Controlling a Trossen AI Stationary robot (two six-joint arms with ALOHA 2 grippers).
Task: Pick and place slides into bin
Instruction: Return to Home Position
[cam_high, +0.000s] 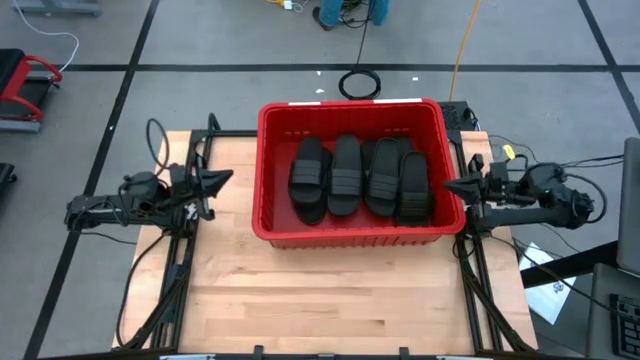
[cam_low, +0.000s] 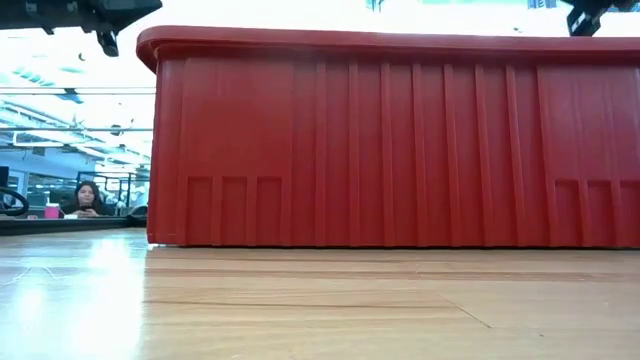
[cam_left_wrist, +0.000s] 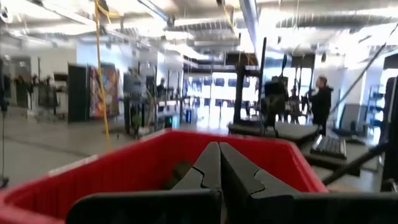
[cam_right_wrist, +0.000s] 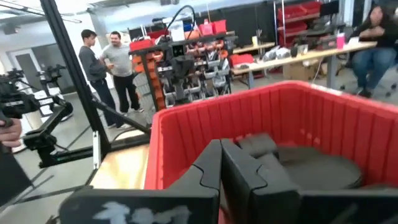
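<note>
Slides (cam_high: 345, 178): all in view lie inside bin (cam_high: 350, 107), long axes parallel.
Left end effector (cam_high: 224, 180): pressed together, empty, near bin.
Right end effector (cam_high: 448, 186): pressed together, empty, at opposite wall.

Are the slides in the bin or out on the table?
In: the high view shows the slides lying inside the bin, none on the table.

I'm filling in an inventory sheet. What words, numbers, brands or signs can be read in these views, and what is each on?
None can be read.
White strips on the far rim of the bin: too small to read.
Printed sheets right of the table: too small.
White marks low on the right gripper, right wrist view: blurred.
Colourful poster in the room, left wrist view: blurred.
The slides: no mark shows.
</note>
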